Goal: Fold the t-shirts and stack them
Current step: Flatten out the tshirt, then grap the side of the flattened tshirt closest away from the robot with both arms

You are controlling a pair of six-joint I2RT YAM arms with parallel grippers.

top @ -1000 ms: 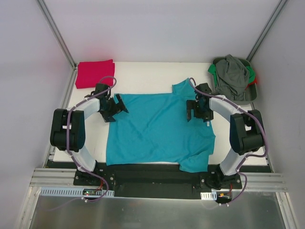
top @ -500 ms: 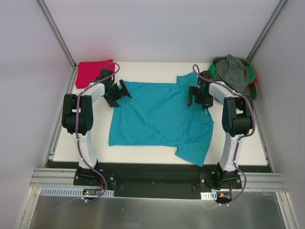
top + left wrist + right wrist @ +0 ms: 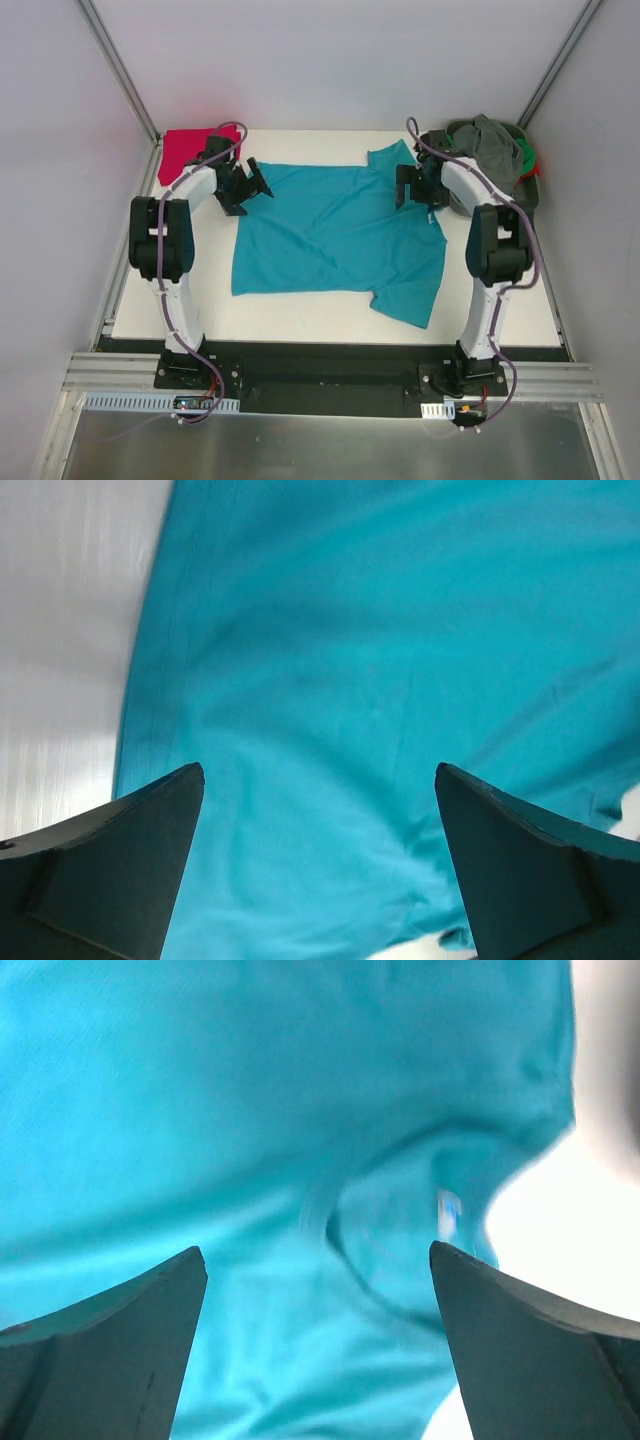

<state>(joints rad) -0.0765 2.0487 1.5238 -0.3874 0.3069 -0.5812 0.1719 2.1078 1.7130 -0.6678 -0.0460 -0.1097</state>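
Observation:
The teal t-shirt (image 3: pixel 335 235) lies spread flat across the middle of the table, one sleeve pointing to the near right. My left gripper (image 3: pixel 247 189) is over its far left corner, open, with teal cloth (image 3: pixel 330 660) under the spread fingers (image 3: pixel 318 770). My right gripper (image 3: pixel 413 190) is over its far right edge, open (image 3: pixel 318 1248), above the neck opening and its small white label (image 3: pixel 447 1210). Neither holds anything between its jaws. The red t-shirt (image 3: pixel 188 152) lies folded at the far left corner, just behind the left gripper.
A dark bin (image 3: pixel 528 190) at the far right holds a heap of grey, green and red clothes (image 3: pixel 488 150). The frame's uprights stand at both far corners. Bare white table (image 3: pixel 60 630) shows left of the shirt and along the near edge (image 3: pixel 300 325).
Both arms have stretched toward the far side of the table. The teal shirt has slid that way with them, so its near hem lies farther from the bases.

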